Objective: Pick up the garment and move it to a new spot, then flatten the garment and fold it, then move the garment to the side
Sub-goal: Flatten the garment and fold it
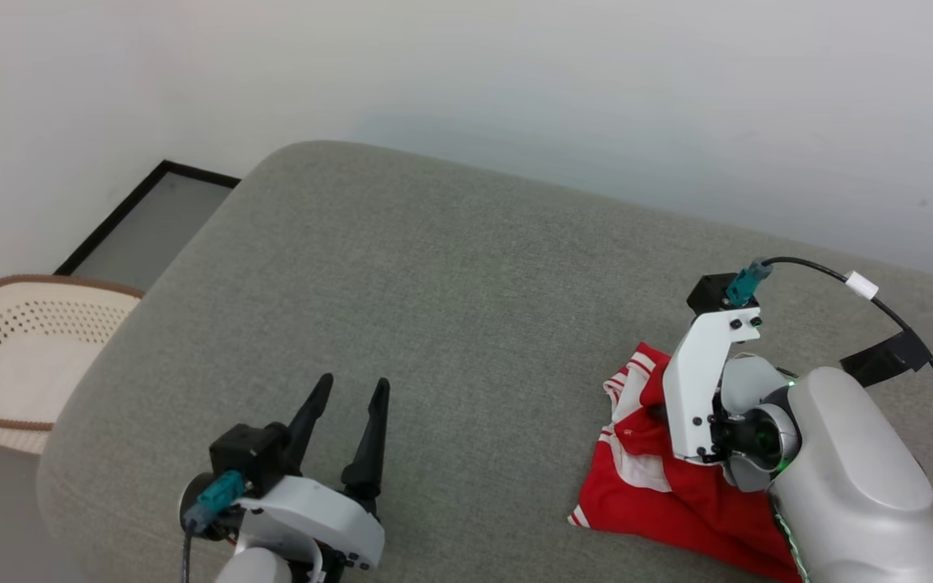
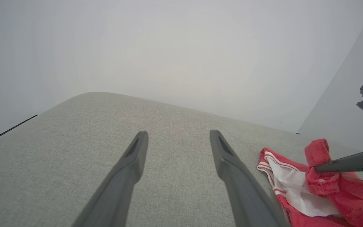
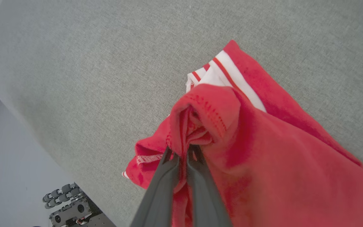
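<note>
The garment (image 1: pixel 661 494), red with white and striped trim, lies bunched on the right part of the grey cushion (image 1: pixel 434 324). My right gripper (image 3: pixel 183 151) is shut on a fold of the garment (image 3: pixel 263 164), pinching red cloth between its dark fingers. In the head view the right wrist and pale forearm cover the grip. My left gripper (image 1: pixel 349 397) stands open at the lower left over bare cushion, well apart from the garment. The left wrist view has the garment (image 2: pixel 298 186) at its lower right, with a right finger (image 2: pixel 348 164) reaching into it, and my open left gripper (image 2: pixel 176 138).
A cream perforated basket (image 1: pixel 5 356) stands on the floor left of the cushion. A dark-framed panel (image 1: pixel 142 227) lies by the white wall behind it. A black cable (image 1: pixel 904 324) loops over the right arm. Bare cushion stretches between the grippers and towards the back.
</note>
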{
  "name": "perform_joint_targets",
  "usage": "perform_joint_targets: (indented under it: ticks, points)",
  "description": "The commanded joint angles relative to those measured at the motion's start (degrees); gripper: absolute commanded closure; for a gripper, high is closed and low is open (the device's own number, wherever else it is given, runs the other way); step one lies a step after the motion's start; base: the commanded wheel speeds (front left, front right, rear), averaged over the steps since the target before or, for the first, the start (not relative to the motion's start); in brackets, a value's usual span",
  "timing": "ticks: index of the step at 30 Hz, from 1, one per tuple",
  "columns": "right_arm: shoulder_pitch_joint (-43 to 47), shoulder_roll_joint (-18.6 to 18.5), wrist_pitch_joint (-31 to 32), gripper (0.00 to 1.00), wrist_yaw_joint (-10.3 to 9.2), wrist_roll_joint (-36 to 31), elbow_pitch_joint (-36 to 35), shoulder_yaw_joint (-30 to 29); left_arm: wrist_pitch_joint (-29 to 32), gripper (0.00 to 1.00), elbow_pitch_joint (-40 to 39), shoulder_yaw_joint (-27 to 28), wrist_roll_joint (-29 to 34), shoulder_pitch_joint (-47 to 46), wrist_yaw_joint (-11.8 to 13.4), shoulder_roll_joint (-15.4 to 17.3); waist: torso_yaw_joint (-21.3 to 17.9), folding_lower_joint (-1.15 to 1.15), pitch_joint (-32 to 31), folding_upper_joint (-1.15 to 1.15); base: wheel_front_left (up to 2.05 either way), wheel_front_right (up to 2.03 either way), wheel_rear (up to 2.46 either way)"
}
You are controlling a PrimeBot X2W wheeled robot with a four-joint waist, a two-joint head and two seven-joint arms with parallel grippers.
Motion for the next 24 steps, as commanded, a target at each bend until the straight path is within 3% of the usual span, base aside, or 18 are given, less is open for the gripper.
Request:
perform_joint_targets:
  ticks: [1,11,14,15,16,17,24]
  points:
    - [-0.62,0.11,-0.5,1.0,-0.08,-0.16,0.45,0.09,-0.2,0.0,0.04,-0.05,-0.42,-0.49,-0.09,-0.1,0.24,0.0,0.23,0.0,0.0,0.0,0.0]
    - [-3.57,0.58,-5.32,0.99,-0.08,-1.15,8.91,0.28,-0.2,0.0,0.95,-0.46,-0.95,-1.27,-0.09,-0.17,0.57,0.0,0.41,0.0,0.0,0.0,0.0]
    - [-4.49,0.64,-6.39,0.63,-0.08,-0.5,10.92,0.63,-0.2,0.0,1.13,-0.44,-1.13,-1.32,-0.09,-0.02,0.49,0.0,0.24,0.0,0.0,0.0,0.0]
    - [-4.87,0.66,-6.58,0.42,-0.08,-0.65,11.61,0.97,-0.2,0.0,1.17,-0.46,-1.18,-1.32,-0.09,0.01,0.44,0.0,0.15,0.0,0.0,0.0,0.0]
    - [-5.19,0.67,-6.74,0.07,-0.08,-0.56,12.16,1.3,-0.2,0.0,1.21,-0.44,-1.2,-1.32,-0.09,0.03,0.41,0.0,0.09,0.0,0.0,0.0,0.0]
    - [-5.6,0.66,-6.84,0.0,-0.08,-0.13,12.7,1.48,-0.2,0.0,1.23,-0.42,-1.24,-1.3,-0.09,0.08,0.35,0.0,-0.01,0.0,0.0,0.0,0.0]
    - [-8.19,0.69,-8.13,0.0,-0.08,3.05,14.68,4.51,-0.2,0.0,1.51,-0.46,-1.33,-1.36,-0.09,0.38,-0.19,0.0,-0.63,0.0,0.0,0.0,0.0]
